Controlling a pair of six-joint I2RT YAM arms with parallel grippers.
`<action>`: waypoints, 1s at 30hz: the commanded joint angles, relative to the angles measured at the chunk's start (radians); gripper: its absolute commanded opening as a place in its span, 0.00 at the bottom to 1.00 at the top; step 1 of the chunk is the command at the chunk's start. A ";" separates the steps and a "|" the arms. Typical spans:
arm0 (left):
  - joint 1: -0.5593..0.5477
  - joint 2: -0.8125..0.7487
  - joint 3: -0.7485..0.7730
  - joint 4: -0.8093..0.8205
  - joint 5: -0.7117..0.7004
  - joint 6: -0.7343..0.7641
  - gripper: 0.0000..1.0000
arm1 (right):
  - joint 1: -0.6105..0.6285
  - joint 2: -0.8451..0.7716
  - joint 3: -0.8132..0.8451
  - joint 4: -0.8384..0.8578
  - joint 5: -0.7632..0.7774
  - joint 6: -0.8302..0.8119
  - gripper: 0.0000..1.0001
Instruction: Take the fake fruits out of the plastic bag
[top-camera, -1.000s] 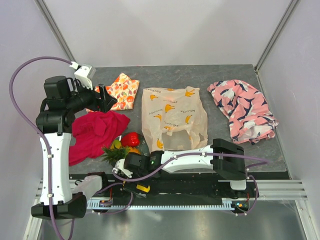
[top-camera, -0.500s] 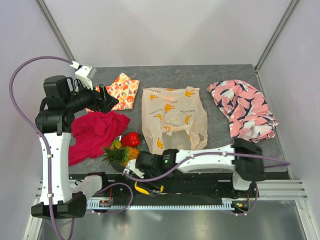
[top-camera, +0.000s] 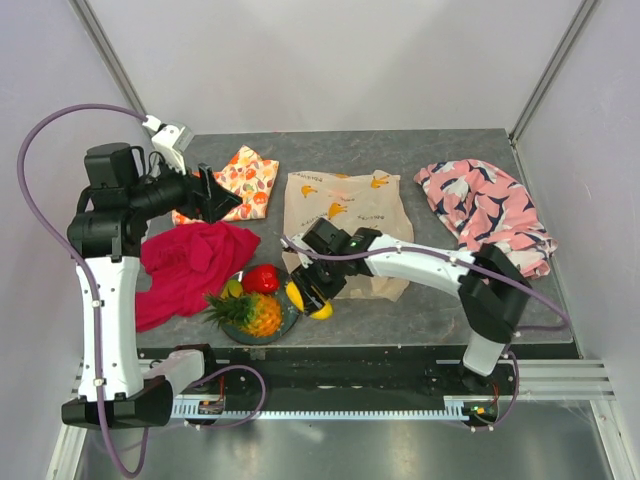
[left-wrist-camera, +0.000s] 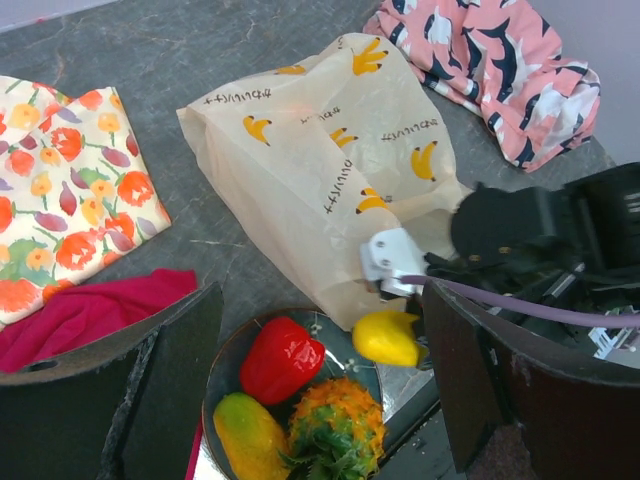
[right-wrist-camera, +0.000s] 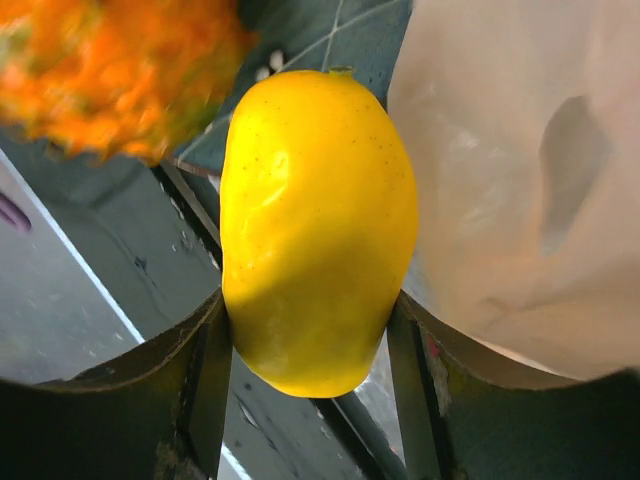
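While R jaws clamp glossy oval mango (right-wrist-camera: 318, 230), crinkly bag (left-wrist-camera: 320, 170) alongside.

besides the banana pictures, only short lines of dark print on the bag (left-wrist-camera: 330, 170), too small and skewed to read.

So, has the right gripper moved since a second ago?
Yes. The right gripper went from the near table edge inward to the plate, holding a yellow mango.

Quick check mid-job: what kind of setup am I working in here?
Probably a lab test cell: plain white walls box in a grey table, the robot arms bolt to a metal rail, and the fake fruits are props.
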 joint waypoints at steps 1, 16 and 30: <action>0.006 0.021 0.064 -0.018 0.023 -0.029 0.87 | -0.009 0.082 0.100 0.106 -0.089 0.162 0.43; 0.006 0.083 0.090 -0.039 0.017 -0.010 0.87 | -0.016 0.228 0.177 0.117 -0.052 0.375 0.56; 0.004 0.107 0.082 -0.015 0.045 -0.012 0.87 | -0.035 0.190 0.206 0.055 -0.036 0.275 0.98</action>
